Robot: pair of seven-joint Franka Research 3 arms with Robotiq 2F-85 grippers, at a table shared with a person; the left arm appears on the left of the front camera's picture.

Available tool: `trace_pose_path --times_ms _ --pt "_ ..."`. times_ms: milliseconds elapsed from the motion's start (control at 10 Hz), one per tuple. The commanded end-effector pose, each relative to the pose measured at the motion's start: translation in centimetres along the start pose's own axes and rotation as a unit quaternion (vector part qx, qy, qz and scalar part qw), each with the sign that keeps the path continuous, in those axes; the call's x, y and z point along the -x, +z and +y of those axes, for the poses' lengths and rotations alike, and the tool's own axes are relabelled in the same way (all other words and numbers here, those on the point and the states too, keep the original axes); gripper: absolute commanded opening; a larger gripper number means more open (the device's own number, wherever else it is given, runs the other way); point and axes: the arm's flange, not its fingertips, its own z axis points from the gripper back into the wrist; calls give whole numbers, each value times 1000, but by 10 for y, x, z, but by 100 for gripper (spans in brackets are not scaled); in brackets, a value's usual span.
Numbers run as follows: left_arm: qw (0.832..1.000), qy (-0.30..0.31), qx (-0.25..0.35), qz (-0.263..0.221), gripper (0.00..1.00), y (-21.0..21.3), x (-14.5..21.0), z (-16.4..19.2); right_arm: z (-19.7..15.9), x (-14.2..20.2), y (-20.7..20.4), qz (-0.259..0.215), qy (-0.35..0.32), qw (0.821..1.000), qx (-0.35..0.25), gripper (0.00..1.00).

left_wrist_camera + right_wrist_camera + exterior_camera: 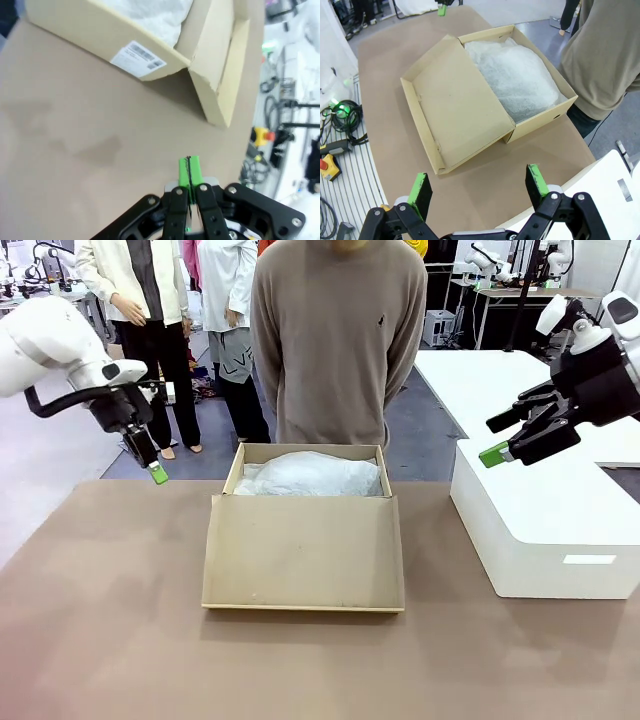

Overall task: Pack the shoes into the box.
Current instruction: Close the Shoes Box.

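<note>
Two grippers, both empty: left gripper (158,475) pinched fully together over the table's (100,590) far-left edge, right gripper (497,438) spread wide above the white block (545,540). Between them the box (305,550) sits mid-table, lid flat toward the robot, tissue paper (310,475) bunched inside. Probably best to part the tissue before loading.

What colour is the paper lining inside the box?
White tissue paper, inside the tan box; clearest in the right wrist view.
</note>
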Motion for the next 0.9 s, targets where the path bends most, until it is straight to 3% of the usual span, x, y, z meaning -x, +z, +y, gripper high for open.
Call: trace_pose_path --times_ms 0,500,600,700,800 --pt "999 -2 1 -37 0 -24 11 -14 -4 -1 -1 -15 10 1000 -9 100" --pt "993 -113 -13 -41 0 -40 12 -11 -4 -1 -1 -15 10 1000 -9 100" --pt "992 -115 -16 -49 0 -41 11 -9 -4 -1 -1 -15 10 1000 -9 100" --pt "994 -77 -2 -74 0 -39 10 -8 -4 -1 -1 -15 10 1000 -9 100" --pt "994 -104 -12 -31 0 -36 4 -9 -4 -1 -1 -15 10 1000 -9 100"
